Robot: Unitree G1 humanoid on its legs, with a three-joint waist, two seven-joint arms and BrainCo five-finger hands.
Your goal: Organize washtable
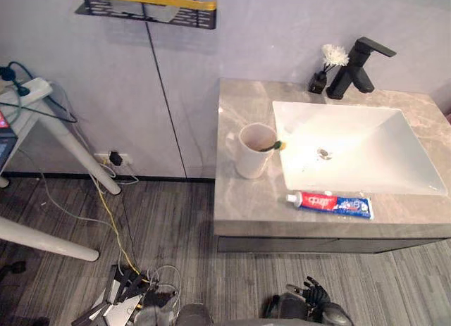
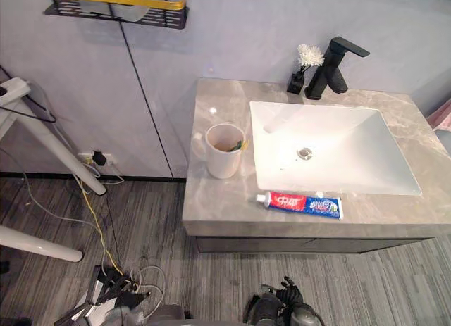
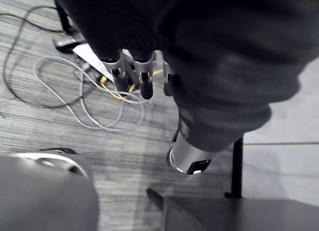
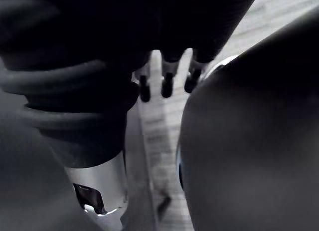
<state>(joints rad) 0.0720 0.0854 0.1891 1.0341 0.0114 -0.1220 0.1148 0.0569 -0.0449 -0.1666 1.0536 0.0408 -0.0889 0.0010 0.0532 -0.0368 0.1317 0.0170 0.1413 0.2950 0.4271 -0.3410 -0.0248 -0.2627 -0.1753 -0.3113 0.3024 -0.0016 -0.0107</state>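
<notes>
Toothpaste tube (image 1: pixel 329 203) flat on counter (image 1: pixel 239 199), 6 o'clock of sink (image 1: pixel 394 150); cup (image 1: pixel 254 151) at 9. Tube probably light, soft, slick: pinch mid-body. Left hand (image 3: pixel 142 81) and right hand (image 4: pixel 167 81) low, fingers relaxed, empty.

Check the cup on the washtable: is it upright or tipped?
Upright. The cup has its open mouth facing up and its base flat on the counter, left of the sink.

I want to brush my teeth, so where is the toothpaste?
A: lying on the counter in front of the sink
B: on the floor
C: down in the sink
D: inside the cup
A: the toothpaste tube lies flat on the counter along the front edge of the sink, apart from the cup.
</notes>
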